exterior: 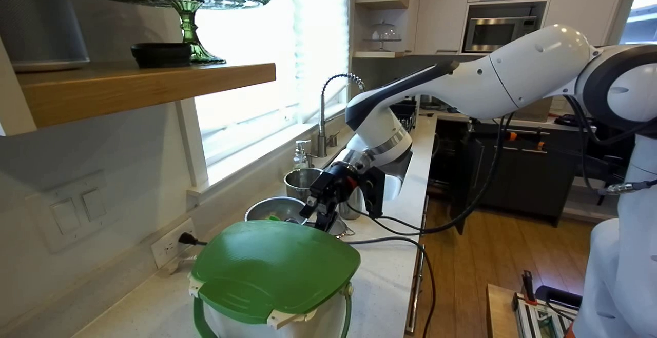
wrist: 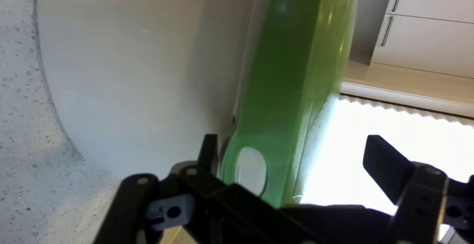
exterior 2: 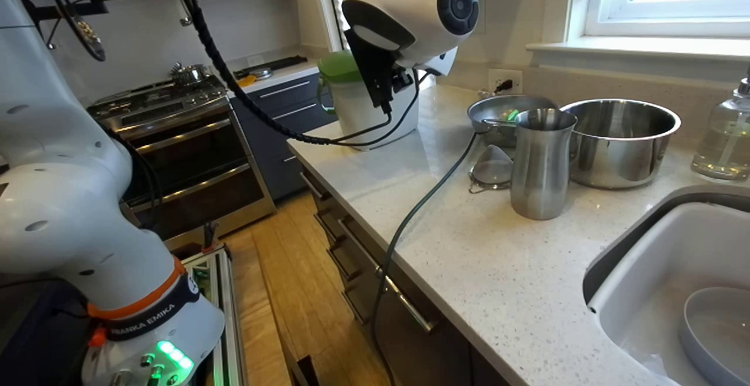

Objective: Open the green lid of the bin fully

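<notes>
Plainly, the end effector (wrist: 291,149) gapes wide, but whether it touches the green lid (wrist: 285,81) is unclear.

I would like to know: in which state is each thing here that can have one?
Lid: closed
Bin: upright
Fingers: open, nothing gripped
Cup: upright, uncovered
Pot: upright, uncovered
Bowl: uncovered, something green inside
Bottle: upright, partly filled
Plug: plugged in
Microwave: shut
Oven: shut
Base lights: lit green

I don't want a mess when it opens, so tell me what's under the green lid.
Below the lid, the white outer wall of the bin shows. What the bin holds, if anything, can't be seen: the lid covers its mouth.
</notes>
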`<state>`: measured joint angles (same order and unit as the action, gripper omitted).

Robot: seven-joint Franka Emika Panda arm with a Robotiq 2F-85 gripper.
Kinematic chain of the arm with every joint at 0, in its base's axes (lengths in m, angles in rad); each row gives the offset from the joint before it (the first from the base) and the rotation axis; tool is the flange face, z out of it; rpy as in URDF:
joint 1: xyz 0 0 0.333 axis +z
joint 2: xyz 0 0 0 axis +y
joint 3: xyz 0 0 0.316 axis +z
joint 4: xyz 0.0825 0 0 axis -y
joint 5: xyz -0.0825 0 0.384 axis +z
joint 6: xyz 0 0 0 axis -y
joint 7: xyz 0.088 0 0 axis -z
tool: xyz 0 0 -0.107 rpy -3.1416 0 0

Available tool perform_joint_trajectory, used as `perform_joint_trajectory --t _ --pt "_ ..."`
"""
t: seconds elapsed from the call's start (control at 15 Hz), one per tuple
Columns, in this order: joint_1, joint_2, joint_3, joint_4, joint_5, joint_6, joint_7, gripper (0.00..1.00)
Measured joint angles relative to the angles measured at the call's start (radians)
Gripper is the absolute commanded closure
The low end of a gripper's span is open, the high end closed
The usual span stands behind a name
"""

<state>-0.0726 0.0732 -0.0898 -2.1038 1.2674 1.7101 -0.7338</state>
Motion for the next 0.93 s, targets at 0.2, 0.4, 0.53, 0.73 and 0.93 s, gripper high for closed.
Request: perform_joint_trajectory --t 0.2,0.4,0.53,0.73,0.93 --pt "-0.001 0.0 0.0 0.003 0.006 0.0 0.0 0.0" --pt "-0.001 0.0 0.0 0.003 0.006 0.0 0.0 0.0" --pt "-0.001 0.0 0.0 0.004 0.006 0.0 0.0 0.0" --pt "-0.001 -0.007 0.0 0.007 0.005 -0.001 0.0 0.0" --pt "-0.001 -0.031 0.0 0.01 -0.013 -0.002 0.0 0.0"
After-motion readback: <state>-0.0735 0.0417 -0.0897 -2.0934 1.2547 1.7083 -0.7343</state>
